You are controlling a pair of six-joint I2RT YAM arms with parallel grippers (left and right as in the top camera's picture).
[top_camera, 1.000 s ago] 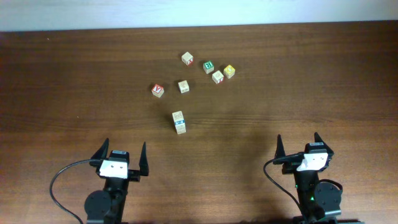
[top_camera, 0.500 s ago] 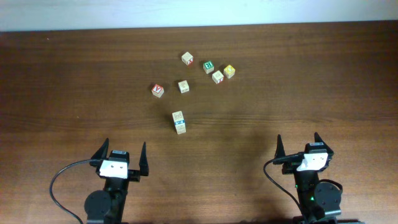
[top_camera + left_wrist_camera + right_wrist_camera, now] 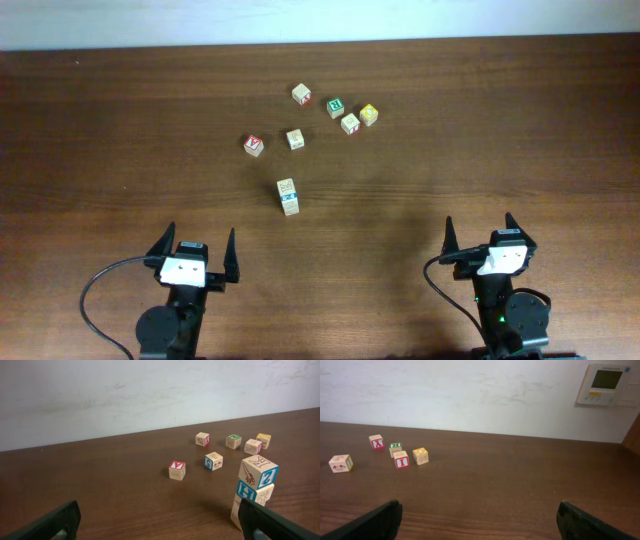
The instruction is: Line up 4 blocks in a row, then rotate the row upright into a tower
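Several small wooden blocks lie on the brown table. Three pale blocks stand stacked [image 3: 289,197] mid-table, the top one [image 3: 258,472] turned askew. Behind them sits a beige block [image 3: 295,139] with a blue side [image 3: 213,461]. Farther back are two more pale blocks [image 3: 301,94] [image 3: 350,123]. My left gripper [image 3: 200,242] is open at the near edge, left of the stack and well short of it; its right finger [image 3: 270,522] overlaps the stack's foot in the left wrist view. My right gripper [image 3: 480,228] is open at the near right with nothing between its fingers.
A red-faced cube [image 3: 253,145] lies left of the beige block. A green cube [image 3: 335,107] and a yellow cube [image 3: 369,114] sit in the far cluster. A white wall runs behind the table, with a control panel [image 3: 605,384] on it.
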